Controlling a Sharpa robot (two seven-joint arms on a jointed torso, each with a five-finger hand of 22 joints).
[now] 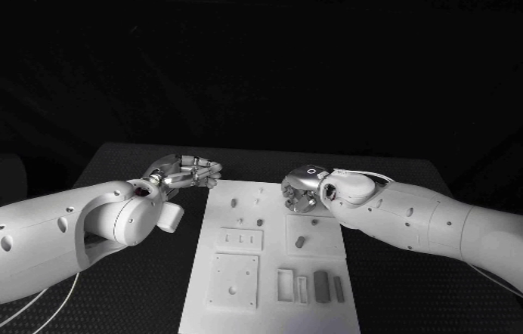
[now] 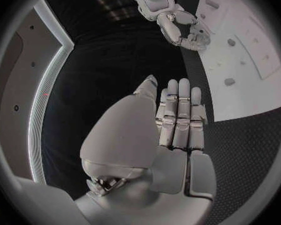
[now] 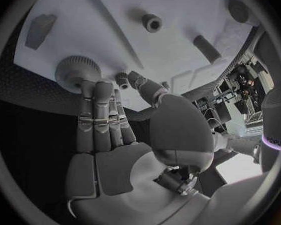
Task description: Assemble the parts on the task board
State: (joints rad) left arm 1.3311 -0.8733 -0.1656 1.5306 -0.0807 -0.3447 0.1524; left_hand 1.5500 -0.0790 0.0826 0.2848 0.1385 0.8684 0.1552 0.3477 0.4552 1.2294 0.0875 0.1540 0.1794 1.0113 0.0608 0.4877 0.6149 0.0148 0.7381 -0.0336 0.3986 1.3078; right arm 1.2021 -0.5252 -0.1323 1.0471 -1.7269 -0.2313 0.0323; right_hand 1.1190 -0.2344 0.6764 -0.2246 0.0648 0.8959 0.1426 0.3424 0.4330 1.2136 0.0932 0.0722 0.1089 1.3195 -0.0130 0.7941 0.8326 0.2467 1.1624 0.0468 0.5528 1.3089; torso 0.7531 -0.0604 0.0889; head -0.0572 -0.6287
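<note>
A black desk (image 1: 131, 160) under a dark room carries the white task board (image 1: 273, 266), which runs from the near edge at six o'clock up toward the middle. Nearest on it, around five o'clock, two dark grey bar-shaped parts (image 1: 322, 285) lie side by side just beside some white slotted blocks; further up two small dark parts sit on a raised white square.

The left hand (image 1: 187, 174) hovers off the board's far corner at about ten o'clock, holding nothing; the head camera makes its fingers look curled, and its own wrist camera shows them partly bent and pressed together (image 2: 178, 120), over bare desk beside the board's edge.

The right hand (image 1: 303, 190) hangs over the board's far right area. Its wrist camera shows the fingers (image 3: 97, 120) partly curled and close together, gripping nothing, their tips just by a round knurled part (image 3: 78, 72). Beyond them lie a ring-shaped part (image 3: 152, 22) and an oblong part (image 3: 206, 49), which the head camera shows on the raised white square.
</note>
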